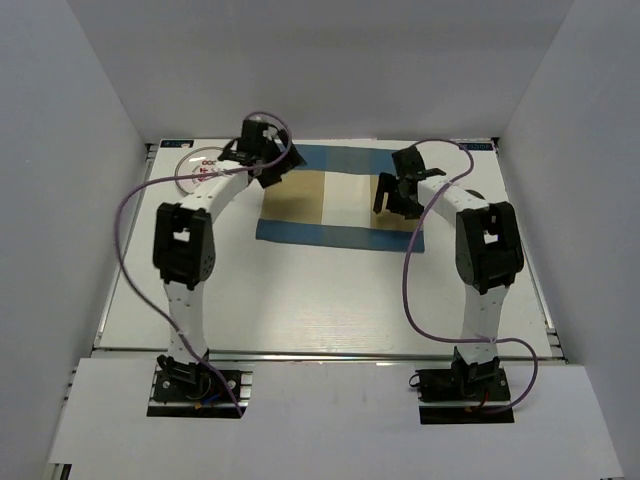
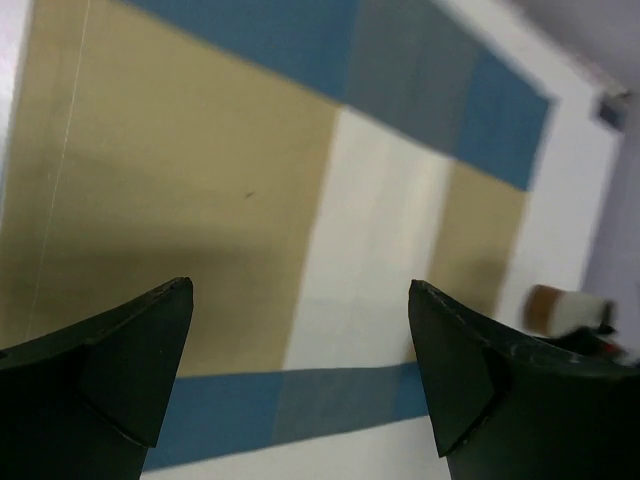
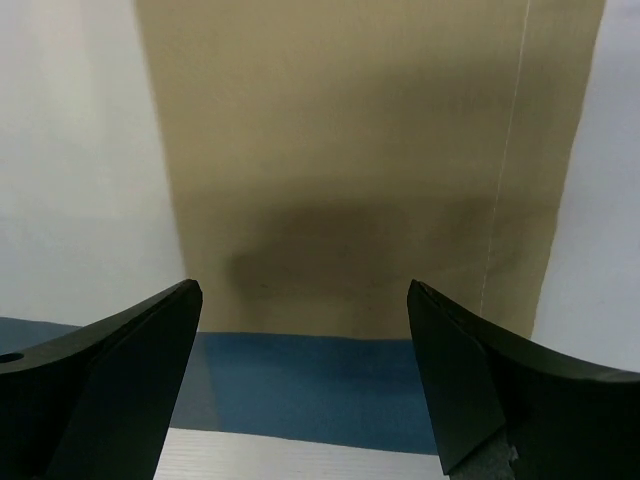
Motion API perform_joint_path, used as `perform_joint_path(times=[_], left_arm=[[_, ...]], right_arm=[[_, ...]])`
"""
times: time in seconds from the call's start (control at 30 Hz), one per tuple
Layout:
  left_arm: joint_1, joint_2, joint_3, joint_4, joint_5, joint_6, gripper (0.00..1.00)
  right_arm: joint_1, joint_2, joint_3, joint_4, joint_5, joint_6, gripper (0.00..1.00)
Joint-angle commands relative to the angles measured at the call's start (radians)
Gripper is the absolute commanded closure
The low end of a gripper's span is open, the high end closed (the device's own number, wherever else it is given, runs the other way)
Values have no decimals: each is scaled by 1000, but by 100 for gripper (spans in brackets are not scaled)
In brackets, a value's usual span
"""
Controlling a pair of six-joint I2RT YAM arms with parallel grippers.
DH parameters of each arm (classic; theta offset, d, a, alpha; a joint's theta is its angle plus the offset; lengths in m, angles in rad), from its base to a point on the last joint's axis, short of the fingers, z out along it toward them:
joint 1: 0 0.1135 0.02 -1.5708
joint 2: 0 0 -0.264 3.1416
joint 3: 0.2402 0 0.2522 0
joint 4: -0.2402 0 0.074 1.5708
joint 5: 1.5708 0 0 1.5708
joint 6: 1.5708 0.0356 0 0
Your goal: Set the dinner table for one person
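The dinner table (image 1: 320,290) is a large white top with an aluminium rail along its near edge. A blue-and-tan checked placemat (image 1: 330,200) lies flat at the back middle. My left gripper (image 1: 283,165) hovers over the mat's back left corner, open and empty. My right gripper (image 1: 390,205) hovers over the mat's right part, open and empty. In the left wrist view my left gripper (image 2: 300,288) stands wide above the mat (image 2: 200,150). In the right wrist view my right gripper (image 3: 305,286) stands wide over the mat's tan field (image 3: 340,150) and blue border.
A round plate with red marks (image 1: 192,170) lies at the back left, partly behind my left arm. A small blurred brown-and-white object (image 2: 560,308) sits just off the mat's right side. White walls enclose the table on three sides.
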Motion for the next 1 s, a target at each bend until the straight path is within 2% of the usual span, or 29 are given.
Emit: perform_joint_path(times=[0.0, 0.27, 0.4, 0.47, 0.57, 0.73, 0.97], left_arm=[[-19, 138, 80, -206, 74, 29, 2], [-48, 113, -119, -172, -2, -60, 2], [-70, 19, -361, -135, -77, -135, 2], [-70, -33, -418, -129, -119, -163, 2], [-70, -87, -469, -169, -203, -169, 2], [-70, -180, -588, -148, -234, -162, 2], [-59, -167, -559, -183, -245, -120, 2]], right_arm=[[3, 26, 28, -107, 6, 26, 11], [21, 68, -4, -113, 44, -18, 11], [36, 73, -50, -95, 10, -41, 11], [44, 62, -91, -84, 10, -35, 11], [61, 7, -197, -23, 1, -14, 11], [88, -75, -323, 34, 9, 52, 11], [108, -164, -434, 88, 47, 120, 11]])
